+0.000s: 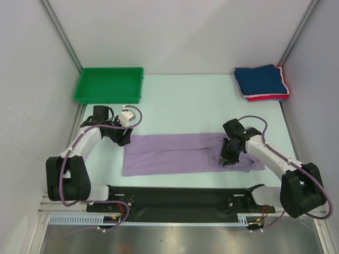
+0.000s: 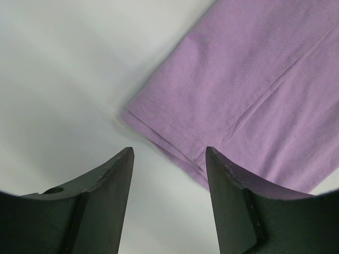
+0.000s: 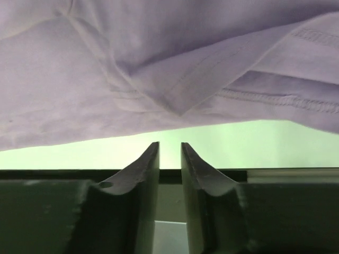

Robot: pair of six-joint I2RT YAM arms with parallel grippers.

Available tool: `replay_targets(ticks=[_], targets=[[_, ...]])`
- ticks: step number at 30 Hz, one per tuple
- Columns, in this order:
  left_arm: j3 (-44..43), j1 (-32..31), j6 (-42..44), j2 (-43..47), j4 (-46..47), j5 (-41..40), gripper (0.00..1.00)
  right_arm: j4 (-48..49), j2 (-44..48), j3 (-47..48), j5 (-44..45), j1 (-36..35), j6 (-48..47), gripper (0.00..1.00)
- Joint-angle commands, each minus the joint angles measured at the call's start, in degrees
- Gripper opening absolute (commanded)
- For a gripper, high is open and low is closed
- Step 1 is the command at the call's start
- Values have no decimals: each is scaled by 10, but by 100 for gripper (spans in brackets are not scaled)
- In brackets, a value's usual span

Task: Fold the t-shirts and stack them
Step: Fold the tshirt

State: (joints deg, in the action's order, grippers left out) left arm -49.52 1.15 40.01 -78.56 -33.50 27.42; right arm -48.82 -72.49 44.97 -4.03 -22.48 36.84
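Two folded t-shirts (image 1: 259,78) showed only overhead. The lavender t-shirt (image 2: 243,90) had its corner just beyond the left gripper (image 2: 169,153), fingers wide apart, and its hem just beyond the right gripper (image 3: 169,145), fingers barely parted and empty.

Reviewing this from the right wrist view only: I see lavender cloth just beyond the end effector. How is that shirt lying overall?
Observer: The lavender t-shirt lies as one long folded strip across the table, left to right.
Operator: Where is the other arm?
Observer: The left end effector is open, at the strip's left end.
Operator: Any other shirts?
Observer: A navy t-shirt sits folded on a pink-red t-shirt at the far right corner.
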Motion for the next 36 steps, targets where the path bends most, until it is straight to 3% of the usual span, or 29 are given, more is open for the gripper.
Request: replay_targets(ticks=[1, 4, 6, 8, 13, 17, 20, 23, 32, 36], targets=[[0, -2, 8, 2, 13, 17, 62, -21, 29, 9, -54, -5, 21, 33], [-2, -2, 10, -1, 12, 13, 62, -50, 32, 48, -68, -6, 0, 37], [-3, -2, 8, -2, 16, 16, 62, -99, 29, 96, 29, 2, -27, 39], [-8, -2, -3, -3, 14, 28, 62, -95, 22, 107, 46, 63, -50, 38], [-21, -3, -22, 3, 9, 56, 62, 23, -18, 107, 31, 151, -105, 26], [-16, -4, -27, 3, 9, 55, 63, 67, -160, 127, 16, 184, -141, 13], [-9, -4, -27, 7, 6, 49, 63, 67, -231, 142, 16, 183, -158, 6], [-4, -4, -27, 9, -1, 40, 63, 59, -242, 132, 20, 170, -157, 0], [-18, -6, -31, -2, -10, 27, 66, 3, -135, 29, 3, 97, -100, 0], [-30, -6, -32, -7, -8, 27, 67, -25, -107, 45, 58, 74, -80, 0]])
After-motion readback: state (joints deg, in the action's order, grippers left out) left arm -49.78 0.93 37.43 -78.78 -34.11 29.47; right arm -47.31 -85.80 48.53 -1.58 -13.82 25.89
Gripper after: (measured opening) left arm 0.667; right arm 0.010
